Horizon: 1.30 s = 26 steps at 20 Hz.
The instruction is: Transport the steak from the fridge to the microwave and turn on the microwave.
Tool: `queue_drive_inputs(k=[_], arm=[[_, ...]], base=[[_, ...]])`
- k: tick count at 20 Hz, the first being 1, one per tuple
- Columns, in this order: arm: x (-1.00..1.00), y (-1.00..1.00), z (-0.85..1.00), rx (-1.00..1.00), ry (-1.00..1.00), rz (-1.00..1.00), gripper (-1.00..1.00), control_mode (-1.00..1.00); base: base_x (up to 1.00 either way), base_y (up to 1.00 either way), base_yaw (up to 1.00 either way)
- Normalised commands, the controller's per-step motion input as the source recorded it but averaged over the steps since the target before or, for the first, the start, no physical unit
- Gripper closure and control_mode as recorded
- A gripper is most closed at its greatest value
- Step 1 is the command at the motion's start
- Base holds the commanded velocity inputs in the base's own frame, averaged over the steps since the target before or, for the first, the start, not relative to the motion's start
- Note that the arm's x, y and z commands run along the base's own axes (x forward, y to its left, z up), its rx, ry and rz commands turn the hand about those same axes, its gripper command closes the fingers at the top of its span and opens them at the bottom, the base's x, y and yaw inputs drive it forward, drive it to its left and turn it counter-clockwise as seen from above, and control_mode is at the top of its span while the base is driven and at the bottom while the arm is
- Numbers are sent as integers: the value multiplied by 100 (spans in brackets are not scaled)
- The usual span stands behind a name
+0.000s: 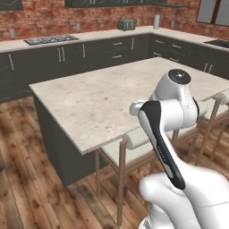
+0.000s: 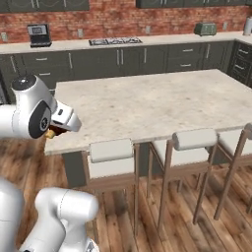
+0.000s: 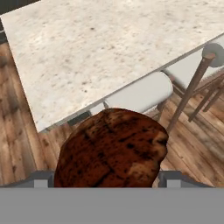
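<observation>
The steak (image 3: 113,151), a dark reddish-brown lumpy piece, sits close up in the hand view between my two fingertips (image 3: 41,180). My gripper (image 3: 107,183) is shut on it. From the right base view the gripper (image 2: 55,131) hangs at the left corner of the kitchen island (image 2: 157,103), and a sliver of the steak (image 2: 50,133) peeks out under the white hand. The hand looks down over the island's edge and a stool. The fridge and the microwave are out of view.
White-cushioned wooden stools (image 2: 112,157) line the island's near side (image 1: 103,98). Dark cabinets run along the brick back wall, carrying a cooktop (image 2: 114,41), a toaster (image 2: 205,28) and a black appliance (image 2: 39,34). Wooden floor lies left of the island (image 1: 27,179).
</observation>
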Motion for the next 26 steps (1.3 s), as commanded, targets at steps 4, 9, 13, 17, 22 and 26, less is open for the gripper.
queue_drive_inputs(k=[4, 9, 13, 17, 22, 26], arm=[[0, 0, 0, 0, 0, 0, 100, 100], [0, 0, 0, 0, 0, 0, 100, 100], [0, 0, 0, 0, 0, 0, 100, 100], [0, 0, 0, 0, 0, 0, 100, 100], [0, 0, 0, 0, 0, 0, 100, 100], [0, 0, 0, 0, 0, 0, 100, 100]], base=[[17, -73, 13], [18, -72, 15], [20, -72, 14], [20, -73, 10], [21, -73, 9], [21, -73, 9]])
